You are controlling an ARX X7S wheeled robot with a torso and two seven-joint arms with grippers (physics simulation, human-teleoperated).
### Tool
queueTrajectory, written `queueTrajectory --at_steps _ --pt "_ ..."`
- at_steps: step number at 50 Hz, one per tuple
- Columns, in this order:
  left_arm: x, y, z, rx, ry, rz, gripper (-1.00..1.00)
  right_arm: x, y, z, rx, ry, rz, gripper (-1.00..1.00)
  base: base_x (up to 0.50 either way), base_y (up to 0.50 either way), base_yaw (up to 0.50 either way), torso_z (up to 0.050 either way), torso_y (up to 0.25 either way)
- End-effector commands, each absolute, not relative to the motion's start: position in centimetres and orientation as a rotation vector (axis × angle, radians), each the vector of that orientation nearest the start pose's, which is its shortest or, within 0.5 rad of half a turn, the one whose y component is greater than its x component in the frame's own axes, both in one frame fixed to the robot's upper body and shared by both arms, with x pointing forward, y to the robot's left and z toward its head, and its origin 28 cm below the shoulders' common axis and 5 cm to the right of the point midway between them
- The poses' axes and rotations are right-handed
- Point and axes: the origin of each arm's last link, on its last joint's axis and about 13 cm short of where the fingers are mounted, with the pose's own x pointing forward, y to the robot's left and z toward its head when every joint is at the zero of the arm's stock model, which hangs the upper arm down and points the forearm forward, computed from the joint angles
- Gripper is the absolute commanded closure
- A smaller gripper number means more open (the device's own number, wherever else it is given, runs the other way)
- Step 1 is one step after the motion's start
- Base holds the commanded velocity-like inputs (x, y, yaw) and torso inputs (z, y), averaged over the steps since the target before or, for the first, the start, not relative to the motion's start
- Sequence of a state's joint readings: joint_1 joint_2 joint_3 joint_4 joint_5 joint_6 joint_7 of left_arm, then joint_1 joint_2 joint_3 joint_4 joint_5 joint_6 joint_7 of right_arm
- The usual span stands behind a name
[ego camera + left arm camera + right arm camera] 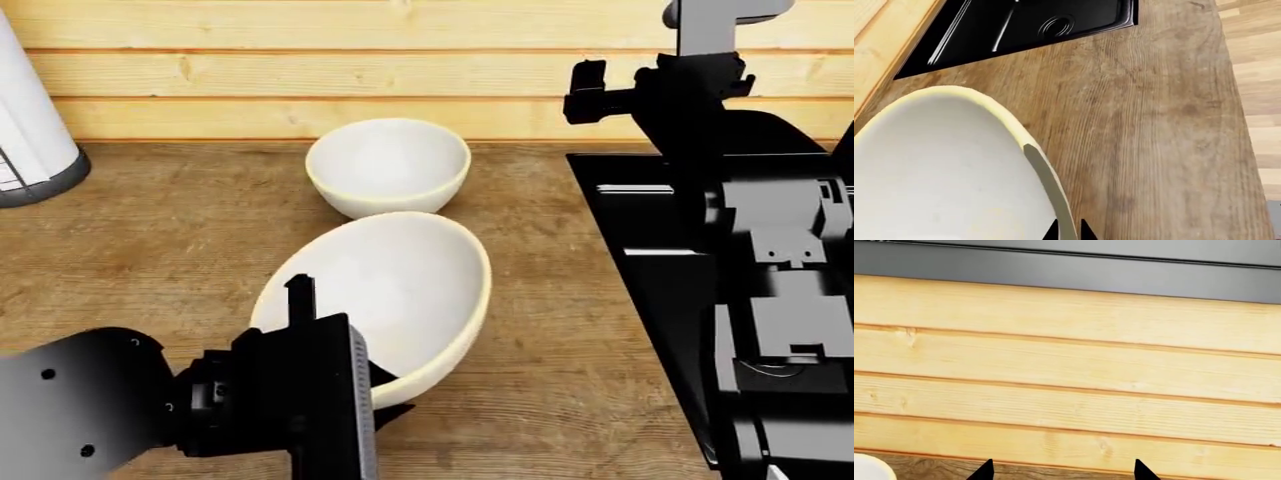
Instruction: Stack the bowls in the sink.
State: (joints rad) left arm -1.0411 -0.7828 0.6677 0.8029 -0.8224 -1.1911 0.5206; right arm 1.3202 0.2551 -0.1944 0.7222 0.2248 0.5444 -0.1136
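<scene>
The large cream-white bowl (400, 285) with a yellowish rim is tilted over the wooden counter, its far rim close to the smaller white bowl (387, 165), which stands upright near the wall. My left gripper (378, 388) is shut on the large bowl's near rim; in the left wrist view the rim runs between its fingertips (1067, 232) and the bowl (934, 165) fills the lower left of the frame. The black sink (1021, 25) with a round drain lies beyond it, and at the right in the head view (641, 260). My right gripper (1063, 472) is open and empty, facing the plank wall, raised over the sink (594, 95).
A white cylinder (34, 120) with a grey base stands at the counter's far left. The plank wall (334, 70) runs along the back. My right arm (774, 260) covers most of the sink. The counter's outer edge (1237, 100) borders the light floor.
</scene>
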Motion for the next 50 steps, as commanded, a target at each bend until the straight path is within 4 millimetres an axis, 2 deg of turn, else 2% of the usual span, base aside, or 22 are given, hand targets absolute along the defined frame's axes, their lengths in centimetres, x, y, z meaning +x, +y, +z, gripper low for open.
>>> queueTrajectory --at_steps 1,9,22,35,50 --pt "21.7 23.9 26.1 0.757 0.195 -1.142 1.00 41.0 -17.0 27.3 -0.063 -0.031 0.042 -1.00 0.00 0.00 0.00 0.000 0.000" --pt "21.1 25.8 27.0 0.786 0.177 -1.036 1.00 41.1 -16.7 27.2 -0.064 -0.031 0.052 -1.00 0.00 0.00 0.00 0.000 0.000" --pt "20.3 28.6 27.5 0.773 0.148 -0.872 1.00 41.0 -16.5 28.3 -0.118 -0.039 0.100 -1.00 0.00 0.00 0.00 0.000 0.000" --pt "20.3 30.1 27.9 0.789 0.144 -0.754 1.00 41.1 -15.5 30.4 -0.284 -0.052 0.316 -1.00 0.00 0.00 0.00 0.000 0.000" --pt "20.0 32.0 29.1 0.805 0.112 -0.564 1.00 41.8 -13.7 31.5 -0.376 -0.031 0.494 -1.00 0.00 0.00 0.00 0.000 0.001"
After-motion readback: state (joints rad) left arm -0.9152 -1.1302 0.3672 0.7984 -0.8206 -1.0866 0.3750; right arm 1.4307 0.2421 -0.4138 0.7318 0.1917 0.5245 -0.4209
